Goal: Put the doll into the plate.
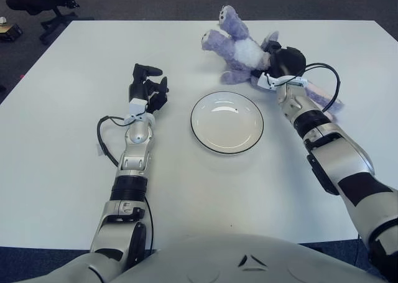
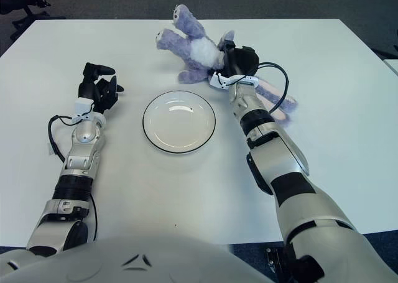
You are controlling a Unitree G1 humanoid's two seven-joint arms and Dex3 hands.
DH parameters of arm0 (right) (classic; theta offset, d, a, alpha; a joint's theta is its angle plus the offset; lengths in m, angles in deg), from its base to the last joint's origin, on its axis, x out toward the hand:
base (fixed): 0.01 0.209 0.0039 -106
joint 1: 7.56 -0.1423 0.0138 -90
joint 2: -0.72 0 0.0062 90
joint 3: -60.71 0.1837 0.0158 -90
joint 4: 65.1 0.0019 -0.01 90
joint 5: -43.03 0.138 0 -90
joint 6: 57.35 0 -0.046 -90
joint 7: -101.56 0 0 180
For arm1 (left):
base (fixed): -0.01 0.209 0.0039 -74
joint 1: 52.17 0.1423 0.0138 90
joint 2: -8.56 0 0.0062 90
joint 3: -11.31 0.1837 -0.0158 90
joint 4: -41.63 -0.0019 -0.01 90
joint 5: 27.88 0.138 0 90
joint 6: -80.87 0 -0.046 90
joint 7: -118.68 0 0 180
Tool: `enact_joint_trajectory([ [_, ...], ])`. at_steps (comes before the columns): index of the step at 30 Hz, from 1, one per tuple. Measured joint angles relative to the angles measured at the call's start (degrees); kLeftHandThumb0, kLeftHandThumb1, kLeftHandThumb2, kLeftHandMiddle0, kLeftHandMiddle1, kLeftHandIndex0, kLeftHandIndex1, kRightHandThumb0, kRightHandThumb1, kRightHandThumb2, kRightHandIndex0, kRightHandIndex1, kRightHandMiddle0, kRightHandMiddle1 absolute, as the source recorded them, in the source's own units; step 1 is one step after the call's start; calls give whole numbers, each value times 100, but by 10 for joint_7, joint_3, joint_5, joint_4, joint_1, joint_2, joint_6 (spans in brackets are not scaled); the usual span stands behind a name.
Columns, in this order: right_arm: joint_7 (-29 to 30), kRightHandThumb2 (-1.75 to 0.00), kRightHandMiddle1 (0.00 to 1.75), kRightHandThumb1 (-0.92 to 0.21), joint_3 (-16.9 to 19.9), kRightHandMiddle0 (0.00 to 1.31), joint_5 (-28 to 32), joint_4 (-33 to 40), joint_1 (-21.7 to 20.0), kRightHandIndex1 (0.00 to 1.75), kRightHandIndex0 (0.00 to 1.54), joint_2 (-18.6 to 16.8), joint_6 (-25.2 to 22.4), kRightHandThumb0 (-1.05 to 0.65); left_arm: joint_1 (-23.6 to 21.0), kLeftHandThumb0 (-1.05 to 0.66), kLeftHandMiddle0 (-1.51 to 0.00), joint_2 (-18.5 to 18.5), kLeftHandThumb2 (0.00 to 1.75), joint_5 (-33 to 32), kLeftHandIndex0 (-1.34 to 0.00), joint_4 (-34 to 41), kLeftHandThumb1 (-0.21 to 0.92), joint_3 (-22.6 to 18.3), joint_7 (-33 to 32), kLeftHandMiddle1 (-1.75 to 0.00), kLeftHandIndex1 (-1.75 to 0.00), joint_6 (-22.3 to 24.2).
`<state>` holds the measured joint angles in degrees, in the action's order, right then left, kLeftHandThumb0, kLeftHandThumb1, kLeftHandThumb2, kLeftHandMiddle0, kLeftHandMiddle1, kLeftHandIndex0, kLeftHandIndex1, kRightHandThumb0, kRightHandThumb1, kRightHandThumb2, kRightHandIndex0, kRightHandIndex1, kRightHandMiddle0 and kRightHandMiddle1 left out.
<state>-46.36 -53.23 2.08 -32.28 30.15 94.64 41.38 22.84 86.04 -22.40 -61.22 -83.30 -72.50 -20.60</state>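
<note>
Right hand [image 1: 283,62]: curled against the doll's right side at the far part of the table, seemingly gripping it, though the fingers are partly hidden.
Doll [image 1: 239,45]: purple plush, just beyond the plate's far-right rim.
Plate [image 1: 200,131]: white, dark-rimmed, mid-table.
Left hand [image 1: 148,89]: left of the plate, fingers loosely spread, holding nothing.

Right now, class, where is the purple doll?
The purple doll lies on the white table, beyond the plate toward its far right, with the right hand against its right side.
</note>
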Motion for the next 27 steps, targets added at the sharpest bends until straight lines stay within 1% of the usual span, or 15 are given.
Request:
enact_joint_trajectory([
  [4,0,-97,175,-51,7,58,3,23,4,175,74,17,33,21,0,-34,-67,0,47,0,-25,-3,92,0,0,-147,-169,0],
  [8,-3,-100,175,-49,15,59,3,55,10,175,74,31,49,22,-1,-35,-67,1,46,0,-25,-5,92,0,0,-147,-169,0],
  [17,-20,-102,175,-47,36,60,13,90,14,175,75,46,64,21,-1,-35,-68,2,46,0,-26,-7,92,0,0,-146,-169,0],
  [21,-41,-102,175,-47,45,60,18,111,17,175,75,53,64,21,-2,-35,-68,2,46,0,-26,-8,92,0,0,-145,-169,-2],
  [26,-84,-102,175,-47,60,60,24,160,21,175,75,64,58,20,-3,-35,-68,3,46,0,-26,-9,92,0,0,-145,-169,-3],
  [27,-90,-99,175,-49,63,60,24,168,21,175,76,64,57,19,-3,-35,-68,3,46,0,-26,-9,92,0,0,-145,-169,-3],
])
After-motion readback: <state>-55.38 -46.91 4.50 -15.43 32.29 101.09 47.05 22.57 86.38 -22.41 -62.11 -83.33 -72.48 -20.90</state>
